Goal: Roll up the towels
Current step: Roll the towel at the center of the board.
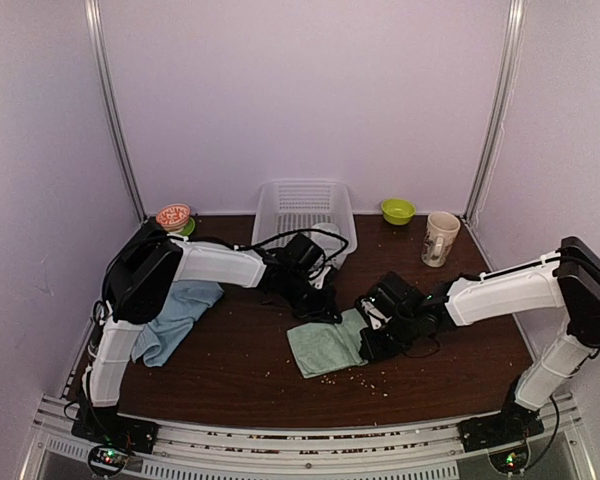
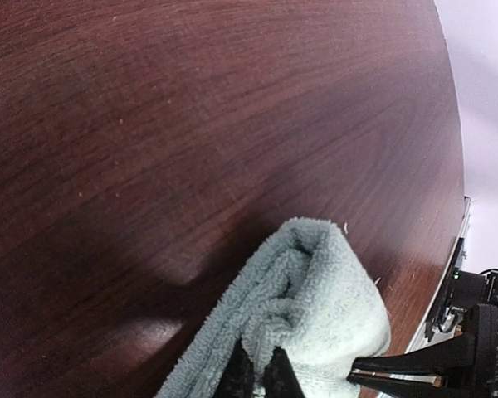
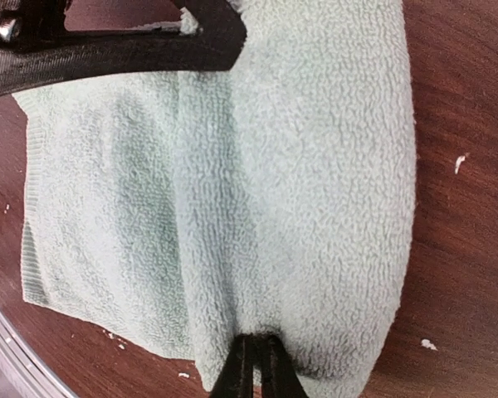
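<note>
on the table — both jaws pinch the green towel.

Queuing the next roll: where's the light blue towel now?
Top view: the light blue towel lies bunched on the table's left side, beside the left arm, well left of the pale green towel.

Pale lilac walls enclose a dark wooden table.

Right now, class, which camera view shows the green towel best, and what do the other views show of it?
The right wrist view: the green towel fills the frame, folded-over edge and flat part both clear. The top view shows it small, partly hidden; the left wrist view, only one bunched corner.
</note>
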